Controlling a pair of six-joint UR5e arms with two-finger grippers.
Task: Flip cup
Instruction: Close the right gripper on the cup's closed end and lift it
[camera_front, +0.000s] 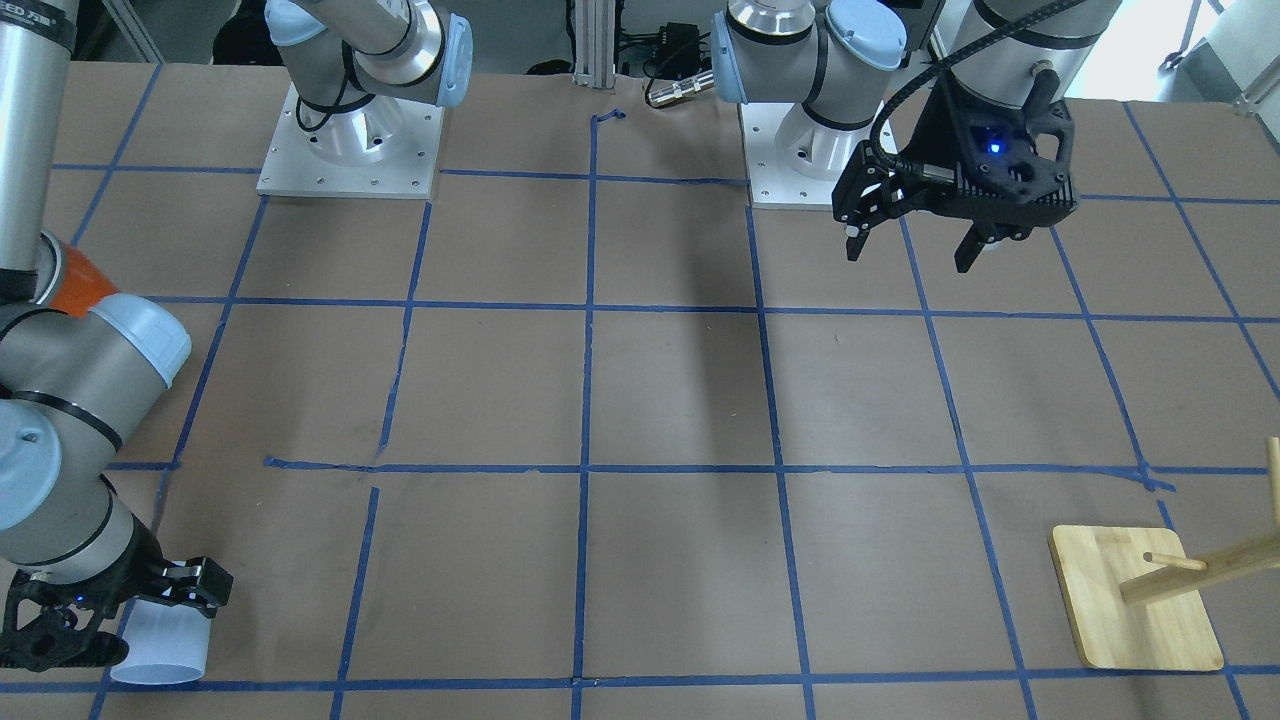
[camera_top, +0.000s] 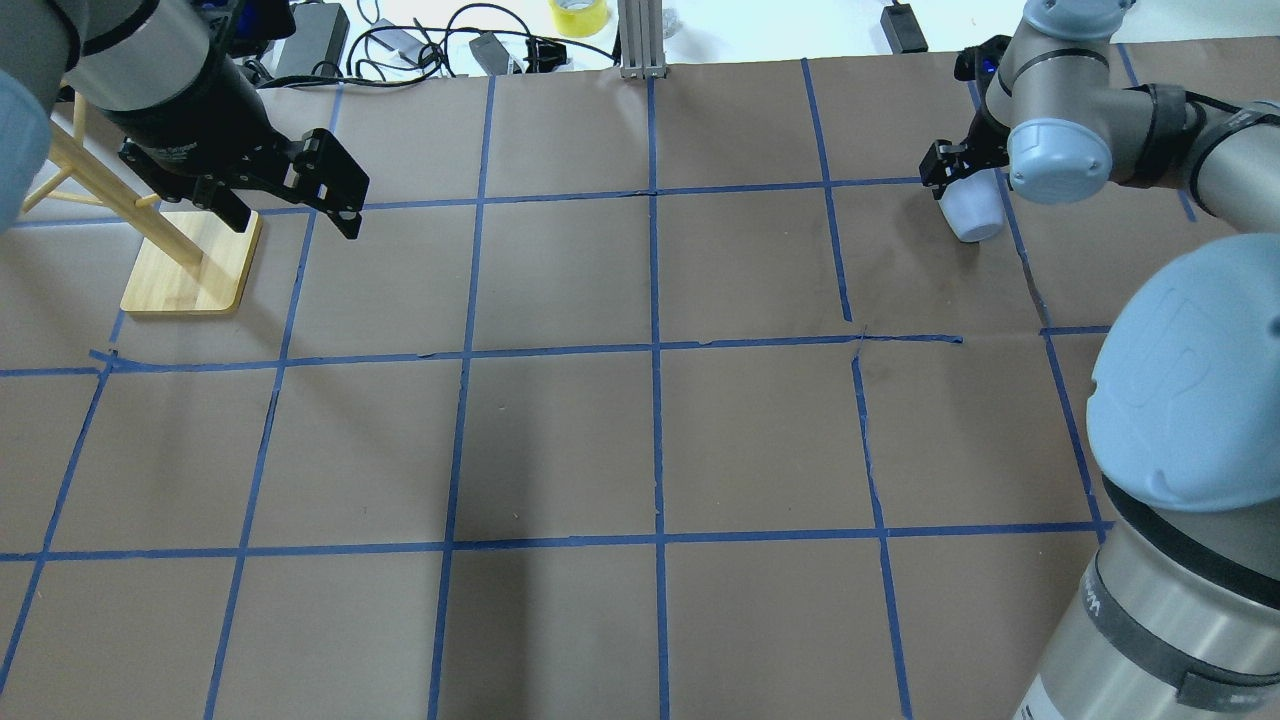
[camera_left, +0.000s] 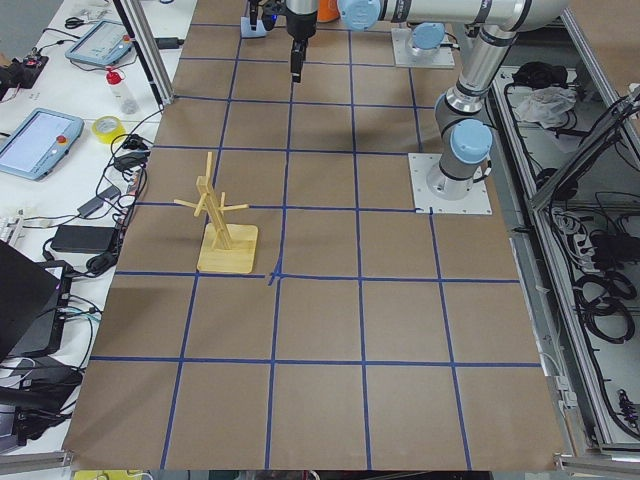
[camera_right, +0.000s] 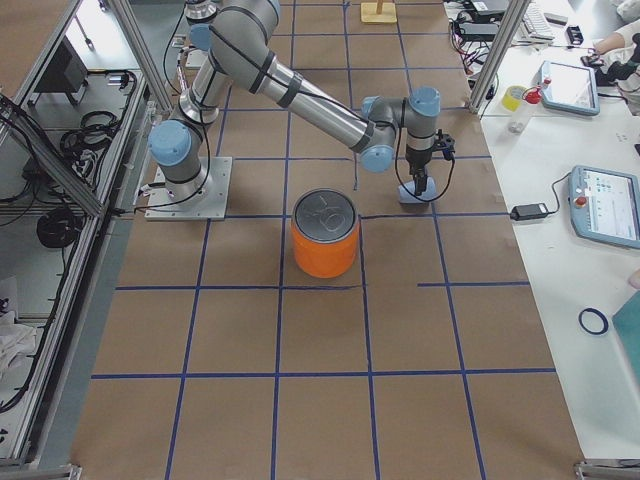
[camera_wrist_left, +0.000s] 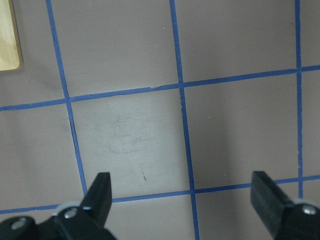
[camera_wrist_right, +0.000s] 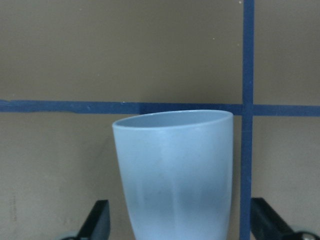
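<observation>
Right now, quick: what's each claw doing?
Left claw: open, empty.
Right claw: open, straddling the cup, gaps on both sides, not gripping it.

The cup (camera_wrist_right: 175, 170) is smooth, slightly glossy plastic with a soft shine on its wall. My left gripper (camera_front: 910, 255) and my right gripper (camera_wrist_right: 177, 225) are matt black plastic. My right arm (camera_top: 1130, 630) is satin silver metal with smooth pale-blue plastic caps. The table (camera_top: 560, 440) is covered in dull brown paper, faintly scuffed, with blue tape (camera_top: 655, 300) stuck across it. The stand (camera_front: 1130, 635) is pale, bare wood, smooth on its base. The orange cylinder (camera_right: 325, 262) has a silver, metal-looking top.
</observation>
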